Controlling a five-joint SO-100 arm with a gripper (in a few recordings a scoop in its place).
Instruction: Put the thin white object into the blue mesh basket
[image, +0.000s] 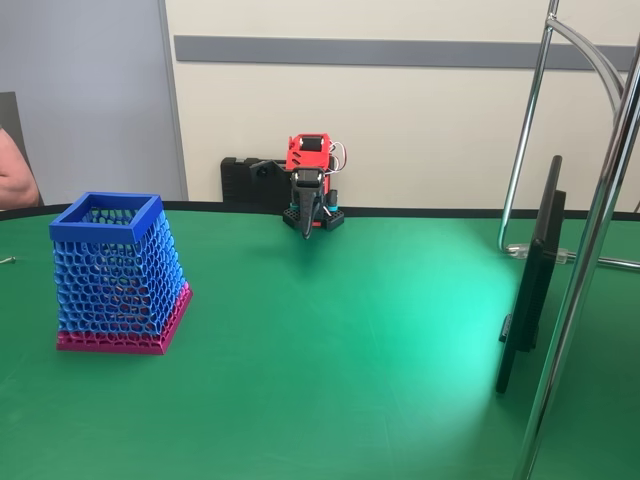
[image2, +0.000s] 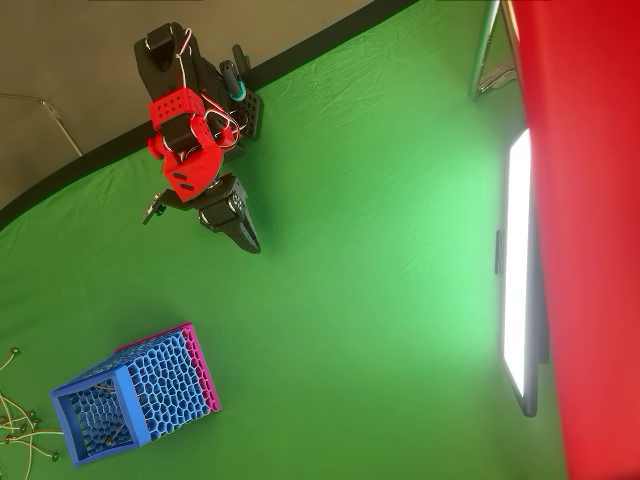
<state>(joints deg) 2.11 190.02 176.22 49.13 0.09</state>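
We found several thin white objects lying on the green counter (image: 350, 350), and the honeycomb walls of the blue mesh basket (image: 118, 270) hid whatever might sit inside, so we judged the scene fitted either the piece already resting in the basket or one yet to be put in. The claw (image2: 248, 238) hung folded near the arm's base, well apart from the basket, its fingers pressed together, pinching nothing and touching nothing we could see.
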